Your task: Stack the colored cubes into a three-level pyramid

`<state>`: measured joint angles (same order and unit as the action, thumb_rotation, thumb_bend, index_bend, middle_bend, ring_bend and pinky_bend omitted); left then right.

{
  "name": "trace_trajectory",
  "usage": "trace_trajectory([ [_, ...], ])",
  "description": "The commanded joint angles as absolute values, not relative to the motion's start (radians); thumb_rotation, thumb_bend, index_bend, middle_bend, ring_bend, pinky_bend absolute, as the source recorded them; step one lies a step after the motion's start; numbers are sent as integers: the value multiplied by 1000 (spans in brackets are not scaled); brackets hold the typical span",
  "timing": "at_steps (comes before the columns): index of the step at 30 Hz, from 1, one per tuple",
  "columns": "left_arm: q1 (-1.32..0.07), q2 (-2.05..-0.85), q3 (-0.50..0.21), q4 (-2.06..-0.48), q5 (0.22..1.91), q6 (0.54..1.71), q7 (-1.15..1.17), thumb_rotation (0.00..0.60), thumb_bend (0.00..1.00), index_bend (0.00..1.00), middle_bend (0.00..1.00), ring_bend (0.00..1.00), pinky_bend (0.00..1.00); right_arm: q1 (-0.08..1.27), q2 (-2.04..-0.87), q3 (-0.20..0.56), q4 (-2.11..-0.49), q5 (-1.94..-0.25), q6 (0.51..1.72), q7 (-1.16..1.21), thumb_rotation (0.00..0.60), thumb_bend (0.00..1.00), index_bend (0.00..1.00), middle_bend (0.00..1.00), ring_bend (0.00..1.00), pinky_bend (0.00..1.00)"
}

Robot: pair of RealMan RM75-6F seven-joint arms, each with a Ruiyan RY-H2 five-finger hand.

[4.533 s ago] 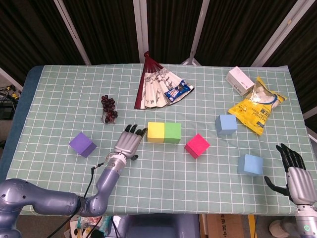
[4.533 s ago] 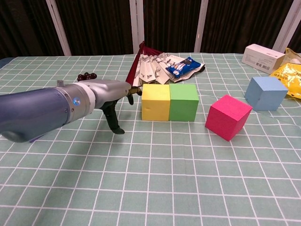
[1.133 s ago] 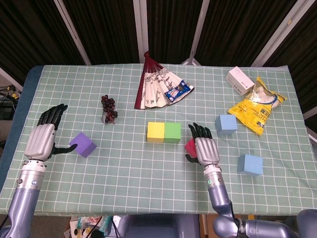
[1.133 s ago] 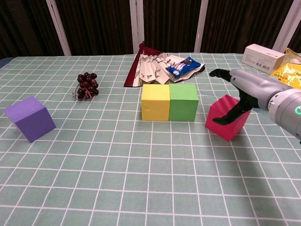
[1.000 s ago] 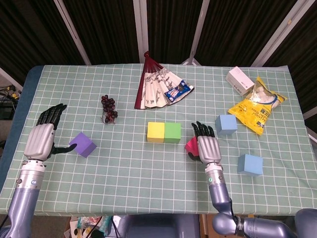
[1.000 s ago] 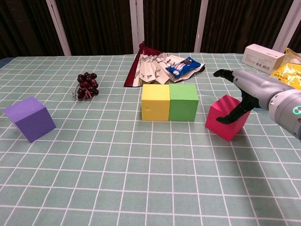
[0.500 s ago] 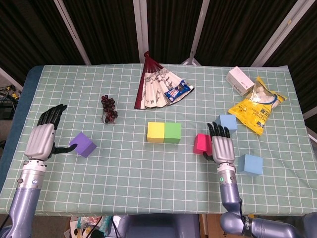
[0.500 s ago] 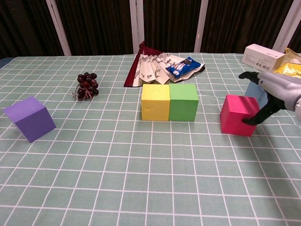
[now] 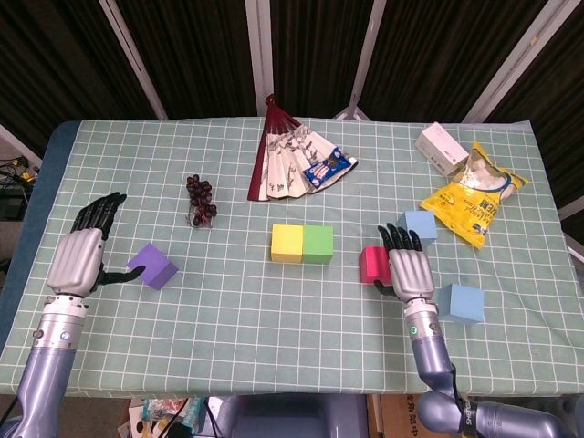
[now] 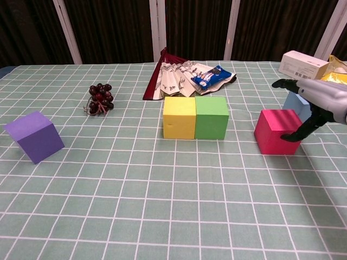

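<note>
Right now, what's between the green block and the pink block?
Only bare checked tablecloth lies between the green block and the pink block; the chest view shows that gap best.

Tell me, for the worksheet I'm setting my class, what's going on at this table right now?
A two-armed robot is building a cube pyramid. The yellow cube and green cube sit touching in a row. The right hand rests against the pink cube, which stands apart to the right of that pair. The left hand is open beside the purple cube. Two blue cubes wait on the right. Nothing is stacked yet.
</note>
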<state>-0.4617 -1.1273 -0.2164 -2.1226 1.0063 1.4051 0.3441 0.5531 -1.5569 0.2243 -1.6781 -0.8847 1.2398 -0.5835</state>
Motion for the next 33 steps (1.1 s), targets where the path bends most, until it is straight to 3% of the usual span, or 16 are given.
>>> trace_trajectory([
  [1,-460,-1127,-218,-2123,1006,1405,342,600,146,0,27,0,0,561,-1546,214,-1661,-905,1214,-566,600,248,0,213,3,0],
  [19,-457,-1132,-223,-2120,1005,1395,347,600,146,0,27,0,0,584,-1511,214,-1619,-876,1143,-547,600,248,0,374,130,0],
  [33,-454,-1135,-231,-2116,1005,1396,346,600,146,0,27,0,0,611,-1522,233,-1601,-894,1140,-532,600,248,0,382,146,0],
])
